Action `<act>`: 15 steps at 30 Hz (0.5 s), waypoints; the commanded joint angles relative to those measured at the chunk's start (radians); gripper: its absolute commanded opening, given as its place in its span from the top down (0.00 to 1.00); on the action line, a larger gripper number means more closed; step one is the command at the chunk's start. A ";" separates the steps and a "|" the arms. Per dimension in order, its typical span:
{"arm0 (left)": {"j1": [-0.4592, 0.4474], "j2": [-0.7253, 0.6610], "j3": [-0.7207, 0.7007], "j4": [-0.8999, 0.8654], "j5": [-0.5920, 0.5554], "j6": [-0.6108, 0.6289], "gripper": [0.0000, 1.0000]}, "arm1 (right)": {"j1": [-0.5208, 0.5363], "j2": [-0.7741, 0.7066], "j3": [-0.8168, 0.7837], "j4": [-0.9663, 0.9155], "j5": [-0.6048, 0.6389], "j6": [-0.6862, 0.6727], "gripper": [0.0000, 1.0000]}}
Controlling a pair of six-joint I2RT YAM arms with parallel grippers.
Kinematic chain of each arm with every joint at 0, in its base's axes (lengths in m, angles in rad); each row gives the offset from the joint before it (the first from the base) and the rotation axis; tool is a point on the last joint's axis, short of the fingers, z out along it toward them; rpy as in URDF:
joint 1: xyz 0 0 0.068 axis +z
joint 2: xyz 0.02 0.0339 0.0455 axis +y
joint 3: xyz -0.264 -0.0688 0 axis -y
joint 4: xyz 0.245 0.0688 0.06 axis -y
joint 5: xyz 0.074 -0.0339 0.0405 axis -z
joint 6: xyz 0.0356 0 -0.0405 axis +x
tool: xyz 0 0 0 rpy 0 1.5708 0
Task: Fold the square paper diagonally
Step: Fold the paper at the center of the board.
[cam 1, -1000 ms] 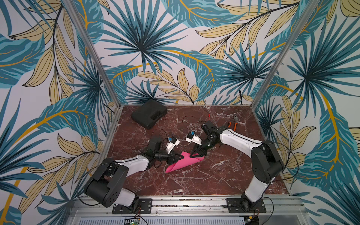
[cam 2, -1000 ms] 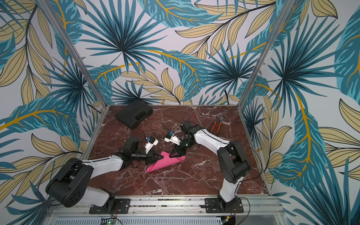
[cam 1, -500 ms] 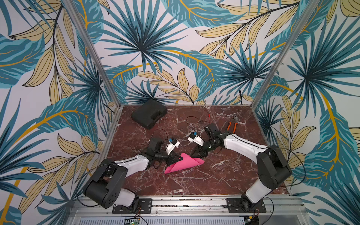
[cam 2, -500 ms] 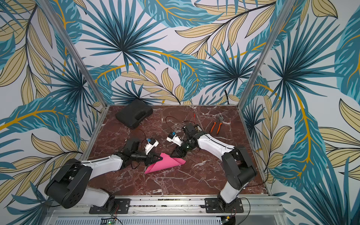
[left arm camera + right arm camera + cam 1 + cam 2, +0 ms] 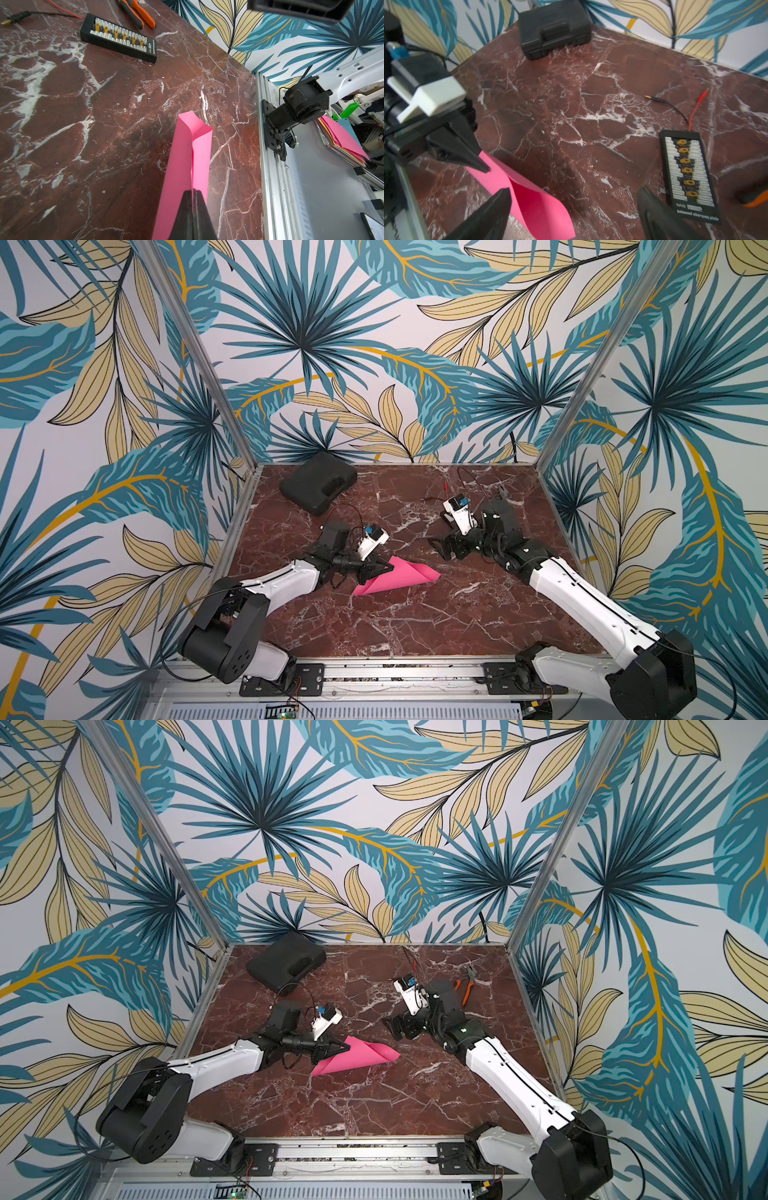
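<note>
The bright pink square paper sheet (image 5: pixel 401 580) lies a little right of the frame's centre in the top left view and a little left of it in the top right view, on the red-brown marbled tabletop (image 5: pixel 415 626). It is doubled over into a loose triangle. Its long edge runs from a low left tip up to a tip on the right, and the third corner points to the upper left. The left gripper (image 5: pixel 388 568) reaches in from the left and has that upper-left corner, its jaws clamped together on the two layers, as the left wrist view shows (image 5: pixel 192 199). In that view the far end of the sheet (image 5: pixel 187 155) bulges open rather than lying flat, so the fold looks uncreased. The right gripper (image 5: pixel 442 547) hangs up and to the right of the paper's right tip, near it but clear of it, its jaws spread wide and empty (image 5: pixel 573 195). Being free and nearer that bulging end, the right arm seems better placed to press along the long edge.
</note>
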 commanded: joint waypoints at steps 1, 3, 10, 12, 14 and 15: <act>-0.001 0.010 0.026 -0.022 0.009 0.031 1.00 | -0.004 -0.009 -0.038 0.026 -0.007 0.065 0.00; -0.001 0.011 0.028 -0.020 0.015 0.032 1.00 | -0.004 0.004 -0.040 0.017 -0.099 0.090 0.00; 0.002 0.024 0.043 -0.047 0.065 0.071 1.00 | -0.001 0.065 -0.130 0.122 -0.380 0.235 0.07; 0.004 0.039 0.050 -0.059 0.075 0.078 1.00 | -0.001 0.065 -0.168 0.149 -0.392 0.266 0.10; 0.004 0.054 0.055 -0.057 0.082 0.086 1.00 | 0.000 0.070 -0.200 0.178 -0.407 0.283 0.13; 0.005 0.063 0.058 -0.055 0.087 0.088 1.00 | 0.000 0.078 -0.214 0.197 -0.419 0.291 0.14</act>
